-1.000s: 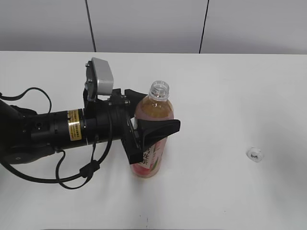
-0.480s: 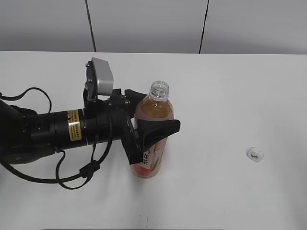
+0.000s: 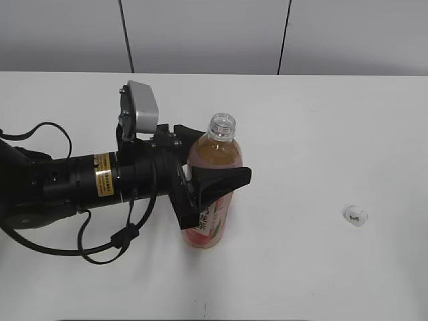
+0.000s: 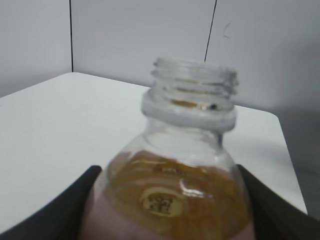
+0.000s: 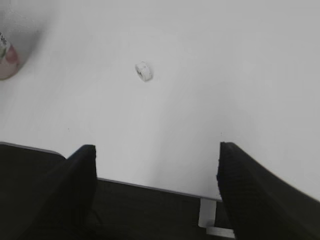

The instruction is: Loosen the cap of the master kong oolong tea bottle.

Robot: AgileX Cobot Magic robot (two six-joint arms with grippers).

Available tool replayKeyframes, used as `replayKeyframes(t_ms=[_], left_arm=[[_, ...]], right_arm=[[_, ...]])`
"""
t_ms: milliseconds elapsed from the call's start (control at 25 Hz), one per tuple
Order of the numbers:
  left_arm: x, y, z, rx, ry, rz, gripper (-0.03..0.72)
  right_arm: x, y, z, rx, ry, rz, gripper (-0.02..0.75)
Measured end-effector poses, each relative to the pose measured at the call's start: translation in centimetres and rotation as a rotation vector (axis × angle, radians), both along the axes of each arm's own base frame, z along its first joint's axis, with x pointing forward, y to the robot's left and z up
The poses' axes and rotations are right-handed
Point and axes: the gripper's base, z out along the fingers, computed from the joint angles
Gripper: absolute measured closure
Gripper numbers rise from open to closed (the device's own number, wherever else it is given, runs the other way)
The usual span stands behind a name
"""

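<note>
**Cap off, bottle clamped**

At the middle of the white table (image 3: 301, 267) I see my left gripper (image 3: 210, 177) pinching the master kong oolong tea bottle (image 3: 212, 200) upright, its fingers (image 4: 75, 210) pressed against both shoulders. The threaded neck is bare. The cap (image 3: 354, 216) lies well apart to the right on the tabletop. My right gripper (image 5: 155, 190) hangs spread wide above the table edge, holding nothing.

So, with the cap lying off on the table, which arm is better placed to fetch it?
Right. Its open gripper is empty and views the cap; the left gripper is clamped on the bottle.
</note>
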Motion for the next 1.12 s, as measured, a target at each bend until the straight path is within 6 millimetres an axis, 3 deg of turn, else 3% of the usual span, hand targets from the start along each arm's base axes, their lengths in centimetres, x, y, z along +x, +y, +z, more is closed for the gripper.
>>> replayKeyframes(t_ms=[200,1120], left_arm=[[0.0,0.0,-0.01,0.001,0.0,0.0,0.23],[0.0,0.0,-0.01,0.001,0.0,0.0,0.23]], right_arm=[[-0.88,-0.16,0.06,0.015,-0.055,0.002,0.172],[-0.9,-0.16,0.04,0.014,-0.056,0.002,0.172]])
